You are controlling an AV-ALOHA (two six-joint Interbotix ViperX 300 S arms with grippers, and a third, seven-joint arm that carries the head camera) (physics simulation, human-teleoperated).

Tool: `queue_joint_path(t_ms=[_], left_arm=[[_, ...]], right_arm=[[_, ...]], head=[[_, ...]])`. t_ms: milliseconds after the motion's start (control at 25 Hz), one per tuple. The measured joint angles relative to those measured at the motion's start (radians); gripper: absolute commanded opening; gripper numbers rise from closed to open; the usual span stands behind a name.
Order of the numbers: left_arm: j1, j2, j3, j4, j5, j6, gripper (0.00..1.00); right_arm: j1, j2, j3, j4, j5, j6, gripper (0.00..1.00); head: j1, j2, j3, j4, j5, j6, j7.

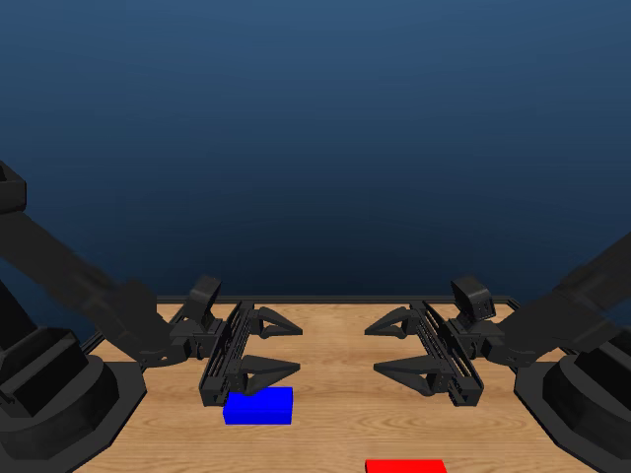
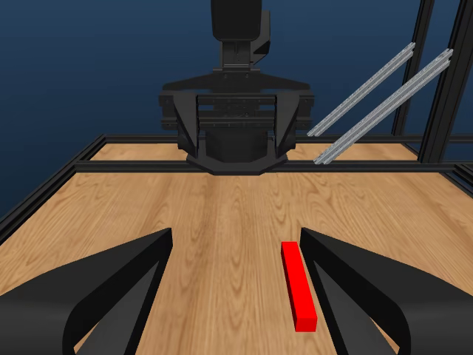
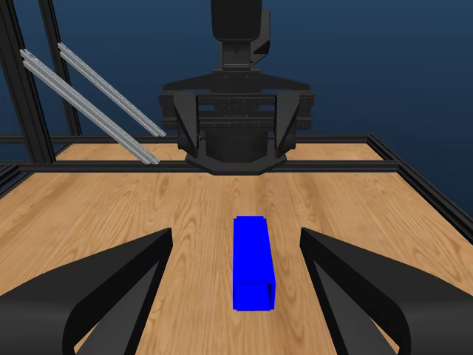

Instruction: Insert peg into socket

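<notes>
Peg (image 1: 405,466) lies flat on the wooden table, about 5 o'clock in the head view, touching nothing. Socket (image 1: 258,406) rests flat at 7 o'clock, just beside the left gripper (image 1: 281,347), not gripped. Left jaws spread, empty. Right gripper (image 1: 387,347) at 4 o'clock, jaws spread, empty. Grippers face each other, apart.

A rendered robot test cell, not a real room: a wood-grain counter (image 1: 335,394) with a black frame rail (image 2: 222,138), silver bars (image 2: 369,100), and an empty dark blue background.
</notes>
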Motion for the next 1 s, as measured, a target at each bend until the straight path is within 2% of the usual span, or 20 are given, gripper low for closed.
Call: queue_joint_path(t_ms=[80, 120, 200, 320, 480, 600, 800, 880, 1000], left_arm=[[-0.018, -0.002, -0.017, 0.017, -0.013, -0.083, 1.00], [-0.025, -0.002, -0.028, 0.028, -0.019, -0.109, 1.00], [-0.029, -0.002, -0.040, 0.045, -0.029, -0.143, 1.00], [-0.023, 0.000, -0.042, 0.063, -0.046, -0.180, 1.00], [-0.020, -0.003, -0.018, 0.048, -0.027, -0.225, 1.00], [-0.024, -0.037, 0.015, 0.017, 0.079, -0.225, 1.00], [-0.008, -0.120, 0.059, -0.024, 0.304, -0.189, 1.00], [0.001, -0.159, 0.056, -0.039, 0.406, -0.157, 1.00], [-0.002, -0.189, 0.018, -0.044, 0.559, -0.118, 1.00]], right_arm=[[0.030, -0.024, 0.000, 0.062, 0.068, 0.030, 1.00], [0.039, -0.036, 0.000, 0.087, 0.096, 0.042, 1.00], [0.047, -0.050, 0.000, 0.111, 0.141, 0.059, 1.00], [0.045, -0.051, -0.002, 0.115, 0.190, 0.084, 1.00], [0.049, -0.039, -0.015, 0.115, 0.236, 0.107, 1.00], [0.061, -0.017, -0.020, 0.120, 0.246, 0.129, 1.00], [0.083, 0.044, -0.035, 0.125, 0.231, 0.161, 1.00], [0.097, 0.058, -0.041, 0.127, 0.225, 0.167, 1.00], [0.115, 0.065, -0.043, 0.134, 0.209, 0.176, 1.00]], head=[[0.004, 0.003, -0.032, 0.007, 0.092, 0.026, 0.000], [0.006, 0.005, -0.046, 0.010, 0.126, 0.034, -0.001], [0.008, 0.010, -0.061, 0.013, 0.174, 0.044, -0.002], [0.008, 0.023, -0.068, 0.012, 0.215, 0.049, -0.006], [0.009, 0.046, -0.074, 0.013, 0.242, 0.051, -0.005], [0.011, 0.061, -0.075, 0.013, 0.252, 0.050, 0.001], [0.018, 0.085, -0.077, 0.018, 0.254, 0.058, 0.016], [0.023, 0.098, -0.079, 0.021, 0.251, 0.064, 0.020], [0.028, 0.113, -0.081, 0.024, 0.249, 0.070, 0.021]])
